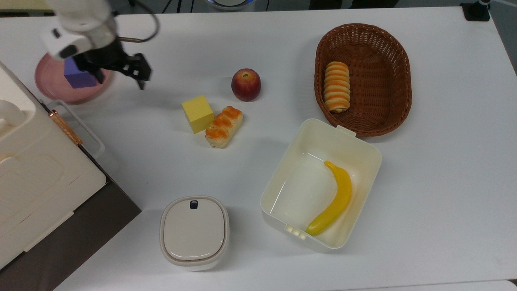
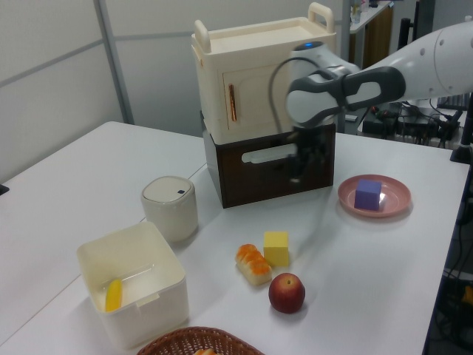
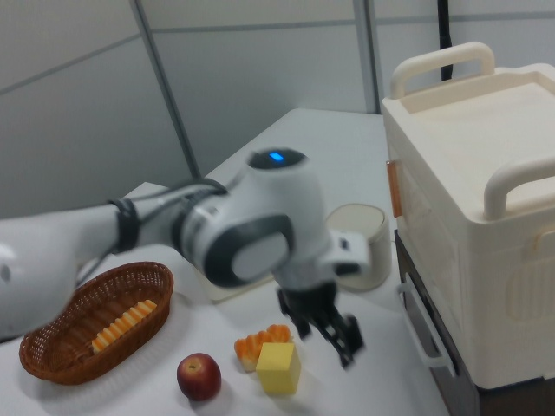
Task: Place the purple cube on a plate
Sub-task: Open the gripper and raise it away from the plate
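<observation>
Purple cube (image 1: 76, 74) sits on the pink plate (image 1: 52, 87), top view's far left, nothing gripping it. Just right of it, end effector (image 1: 121, 74) hangs spread and empty. Judgement: placement looks complete; retreat high, clear of the yellow cube (image 1: 197, 113).

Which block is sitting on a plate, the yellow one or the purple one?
The purple cube. It sits on the pink plate, while the yellow cube rests on the bare table beside a bread roll.

Bright even overhead light; soft shadows; arm (image 2: 347, 89) motion-blurred.
</observation>
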Controlling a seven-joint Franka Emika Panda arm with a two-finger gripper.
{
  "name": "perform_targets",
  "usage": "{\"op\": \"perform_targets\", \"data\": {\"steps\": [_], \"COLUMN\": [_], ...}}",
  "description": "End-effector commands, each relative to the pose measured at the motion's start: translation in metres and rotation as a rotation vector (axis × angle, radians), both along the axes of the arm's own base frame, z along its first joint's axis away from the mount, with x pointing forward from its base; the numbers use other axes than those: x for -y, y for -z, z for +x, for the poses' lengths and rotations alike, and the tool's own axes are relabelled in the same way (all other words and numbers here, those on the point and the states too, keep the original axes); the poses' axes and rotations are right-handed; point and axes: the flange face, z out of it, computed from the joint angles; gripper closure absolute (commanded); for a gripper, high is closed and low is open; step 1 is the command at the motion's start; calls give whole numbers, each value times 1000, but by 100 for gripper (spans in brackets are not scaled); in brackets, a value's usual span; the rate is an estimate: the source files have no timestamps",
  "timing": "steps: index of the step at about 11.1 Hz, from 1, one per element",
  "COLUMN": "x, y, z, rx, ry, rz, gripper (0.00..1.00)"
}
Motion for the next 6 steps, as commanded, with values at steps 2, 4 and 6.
{"op": "perform_targets", "data": {"steps": [2,4,6], "x": [-144,-188,-204], "y": [-81,-103,-138], "z": [6,-2,-19], "rx": [61,-18,21], "ry": [47,-20,-56], "rz": [-1,-1,-2], "gripper": [0,0,0]}}
